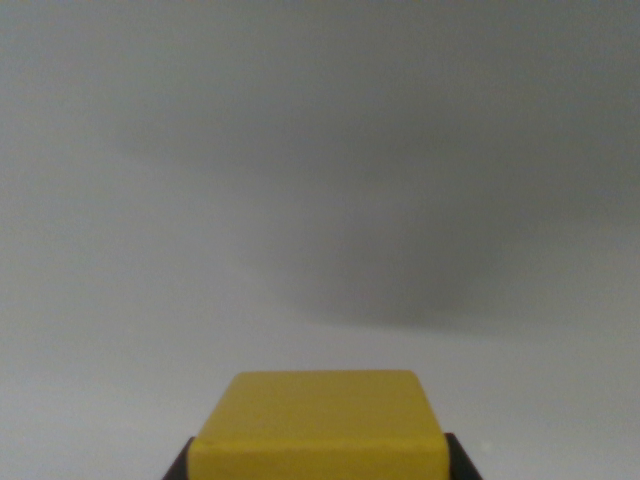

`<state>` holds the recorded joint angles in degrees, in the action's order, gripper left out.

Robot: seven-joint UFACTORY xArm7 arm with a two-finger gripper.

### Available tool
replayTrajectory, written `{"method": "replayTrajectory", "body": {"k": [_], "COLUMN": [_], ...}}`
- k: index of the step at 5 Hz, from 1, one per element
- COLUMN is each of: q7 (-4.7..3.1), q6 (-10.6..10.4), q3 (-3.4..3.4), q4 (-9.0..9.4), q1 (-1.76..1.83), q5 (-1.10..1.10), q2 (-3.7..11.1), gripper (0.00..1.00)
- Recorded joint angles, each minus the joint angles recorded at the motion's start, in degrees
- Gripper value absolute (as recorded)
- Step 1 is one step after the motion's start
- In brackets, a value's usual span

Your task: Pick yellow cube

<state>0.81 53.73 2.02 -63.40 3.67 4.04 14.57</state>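
the yellow cube (322,425) sits at six o'clock in the wrist view, right against the bottom edge, its top face and a strip of its front face showing, corners softly rounded. dark fingers (180,465) of the gripper (320,462) peek out at either side of it, one at about seven o'clock and one at about five, pressed up against the cube's flanks, so the gripper looks clamped on the yellow cube. behind it there is only a pale grey surface (120,250), plain and blurred. a soft dark shadow (400,270) spreads across that surface from the centre toward three o'clock, its lower edge curving just above the cube. whether the cube rests on the surface or hangs clear of it, i cannot tell.
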Motion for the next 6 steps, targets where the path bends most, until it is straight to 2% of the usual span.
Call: {"method": "replayTrajectory", "body": {"k": [1,2,3,4,5,6], "q7": [0.0,0.13,0.13,0.27,0.27,0.42], "q6": [0.0,2.5,2.5,5.0,5.0,7.7], "q3": [0.0,-0.02,-0.02,-0.03,-0.03,-0.05], "q4": [0.0,-1.68,-1.68,-3.42,-3.42,-5.22], "q1": [0.0,-0.01,-0.01,-0.03,-0.03,-0.05], "q5": [0.0,-0.04,-0.04,-0.09,-0.09,-0.14], "q2": [0.0,-0.8,-0.8,-1.63,-1.63,-2.49], "gripper": [1.0,1.0,1.0,1.0,1.0,1.0]}}
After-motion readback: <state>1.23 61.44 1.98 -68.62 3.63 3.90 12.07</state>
